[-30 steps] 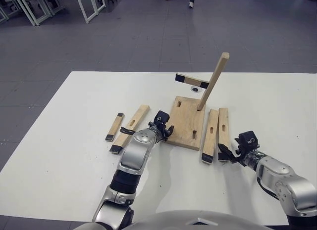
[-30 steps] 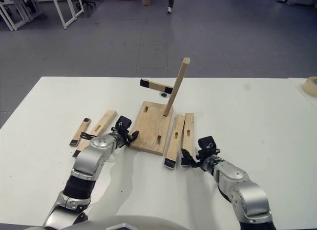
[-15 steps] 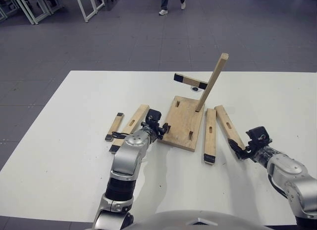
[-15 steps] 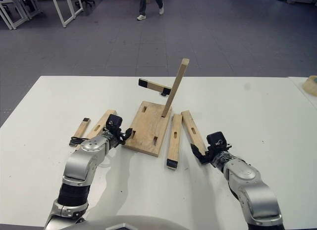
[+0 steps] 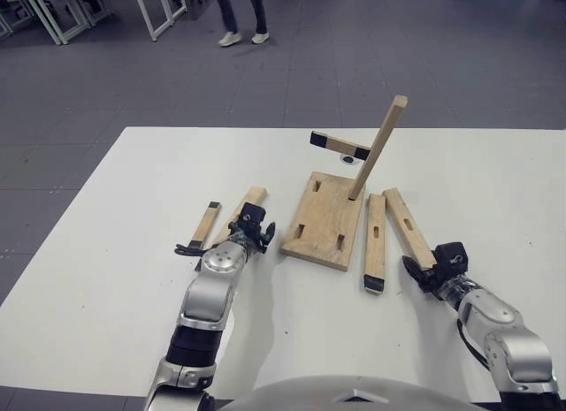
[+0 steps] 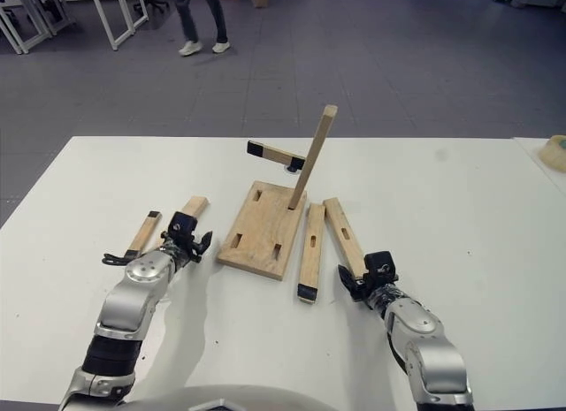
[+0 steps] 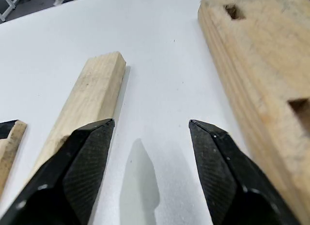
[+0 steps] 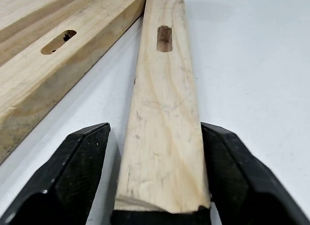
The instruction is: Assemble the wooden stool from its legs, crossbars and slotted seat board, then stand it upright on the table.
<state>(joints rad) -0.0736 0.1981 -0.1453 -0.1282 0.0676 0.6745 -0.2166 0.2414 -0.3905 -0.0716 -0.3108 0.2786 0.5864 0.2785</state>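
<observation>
The slotted seat board [image 5: 323, 221] lies flat mid-table, with one leg [image 5: 378, 146] standing tilted in its far right slot and a black-tipped crossbar [image 5: 340, 146] jutting from that leg. Two more legs [image 5: 375, 241] [image 5: 409, 227] lie to the board's right. My right gripper [image 5: 423, 274] is open, its fingers astride the near end of the outer leg [image 8: 164, 113]. A fourth leg [image 5: 243, 212] and a short crossbar [image 5: 205, 224] lie left of the board. My left gripper [image 7: 151, 122] is open and holds nothing, low over the table between that leg [image 7: 92, 104] and the board [image 7: 261, 55].
The white table [image 5: 115, 252] has bare room at the left, the front and the far right. A small round fitting [image 5: 351, 161] sits in the tabletop behind the board. A tan object [image 6: 557, 155] lies at the far right edge.
My left gripper has drawn back leftward from the board's edge to beside the left leg. The outer right leg's near end swung to the right with my right gripper at it.
</observation>
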